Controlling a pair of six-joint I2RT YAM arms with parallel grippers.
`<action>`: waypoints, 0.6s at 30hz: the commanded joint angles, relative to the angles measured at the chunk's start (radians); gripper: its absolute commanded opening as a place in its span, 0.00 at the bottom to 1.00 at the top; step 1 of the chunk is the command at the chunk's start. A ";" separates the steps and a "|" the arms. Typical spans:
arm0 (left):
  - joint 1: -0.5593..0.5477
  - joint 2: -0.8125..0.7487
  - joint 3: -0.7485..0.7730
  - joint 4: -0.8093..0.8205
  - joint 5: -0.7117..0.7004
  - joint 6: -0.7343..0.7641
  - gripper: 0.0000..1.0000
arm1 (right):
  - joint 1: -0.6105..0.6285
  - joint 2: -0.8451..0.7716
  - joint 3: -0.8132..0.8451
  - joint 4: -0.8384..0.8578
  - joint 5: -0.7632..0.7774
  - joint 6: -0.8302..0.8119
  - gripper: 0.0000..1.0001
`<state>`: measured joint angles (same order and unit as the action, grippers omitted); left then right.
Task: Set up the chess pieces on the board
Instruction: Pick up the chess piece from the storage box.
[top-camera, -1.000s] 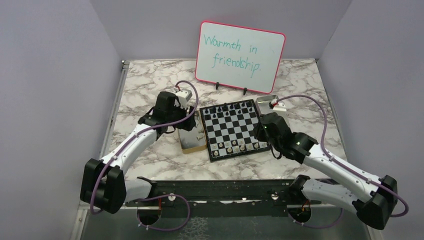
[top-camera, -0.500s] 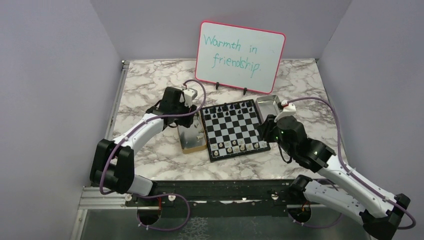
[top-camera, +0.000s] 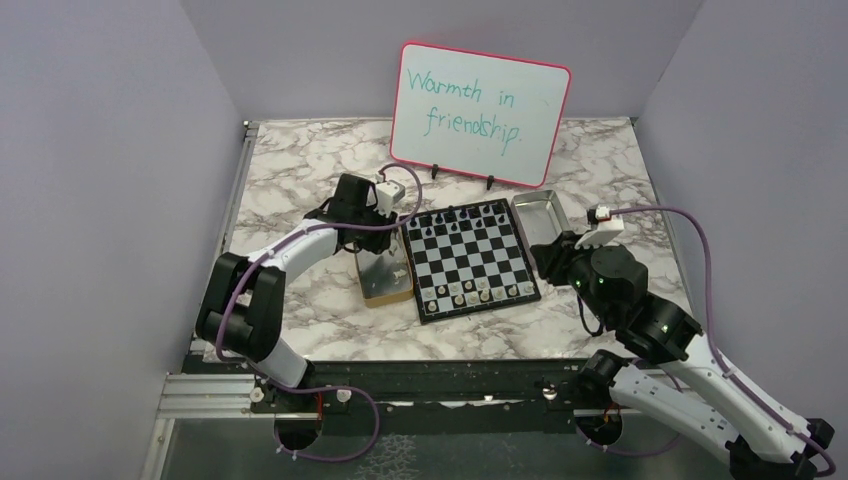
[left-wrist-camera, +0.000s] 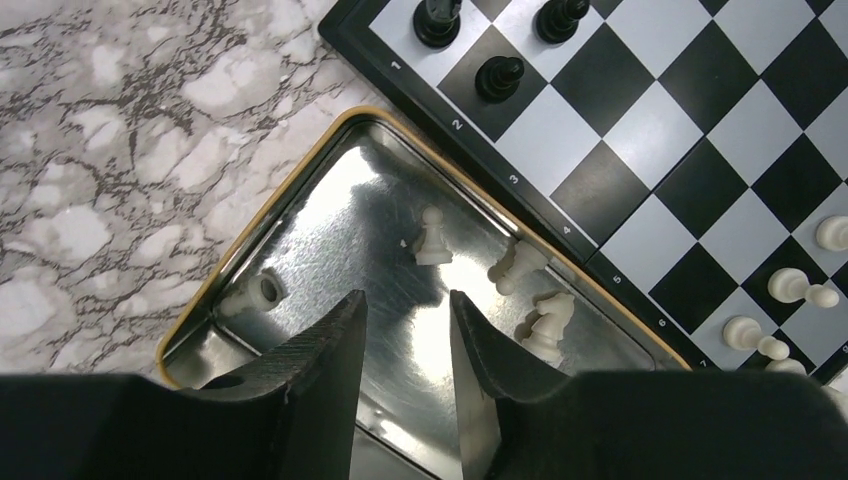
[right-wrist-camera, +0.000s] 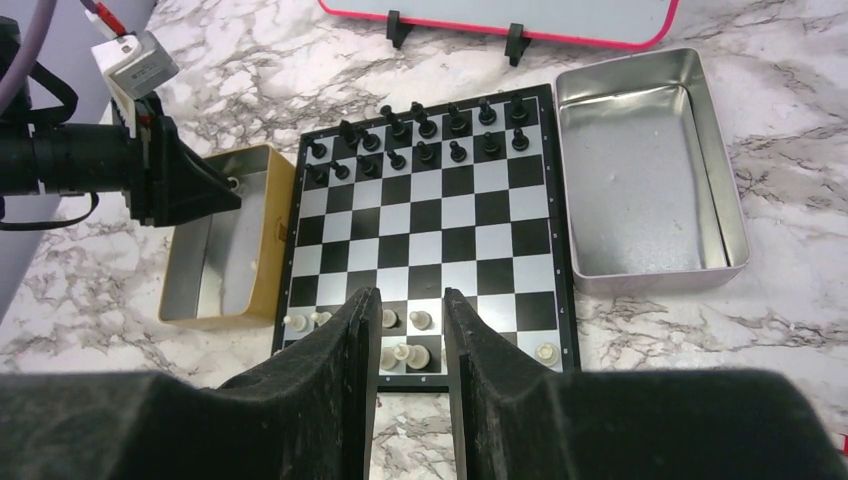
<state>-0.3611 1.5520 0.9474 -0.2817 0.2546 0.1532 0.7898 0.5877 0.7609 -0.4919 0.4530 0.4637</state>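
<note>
- Chess pieces (left-wrist-camera: 432, 238), cream set: at least four loose on the floor of the tan box (left-wrist-camera: 330, 210), just ahead of and below the left pincer (left-wrist-camera: 405, 305). One pawn on its side straight beyond the tips, two knight-like ones off to their right against the box wall, one on its side to their left.
- Left pincer: angled down into the box, fingers drawn to a narrow gap with nothing between them. Gap judged suited to a slim pawn stem.
- Board (right-wrist-camera: 430, 215): just to the right of the left pincer, hard against the box, probably for a short carry from store to square. Also directly beyond and beneath the right pincer (right-wrist-camera: 408, 298).
- Black pieces (right-wrist-camera: 425, 152): ranked on the two rows farthest from the right pincer, apparently near complete.
- Cream men on the board (right-wrist-camera: 420, 320): scattered along the two rows nearest the right pincer, with gaps between them.
- Right pincer: poised above the board's near edge, fingers narrowly apart and empty. Likely held back to leave the box side free.
- Silver tray (right-wrist-camera: 650, 170): ahead and to the right of the right pincer, beside the board.
- Step in hand, as judged: picking the lying pawn from the box.
</note>
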 joint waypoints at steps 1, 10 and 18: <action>-0.001 0.027 0.014 0.067 0.082 0.070 0.37 | -0.004 -0.005 0.003 0.019 0.022 -0.006 0.34; -0.002 0.087 0.014 0.075 0.060 0.072 0.38 | -0.005 -0.012 0.009 0.027 0.027 -0.022 0.34; -0.008 0.118 0.021 0.084 0.074 0.062 0.43 | -0.004 -0.009 0.016 0.026 0.018 -0.025 0.34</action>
<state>-0.3622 1.6539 0.9478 -0.2279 0.2878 0.2104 0.7898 0.5858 0.7609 -0.4900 0.4541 0.4507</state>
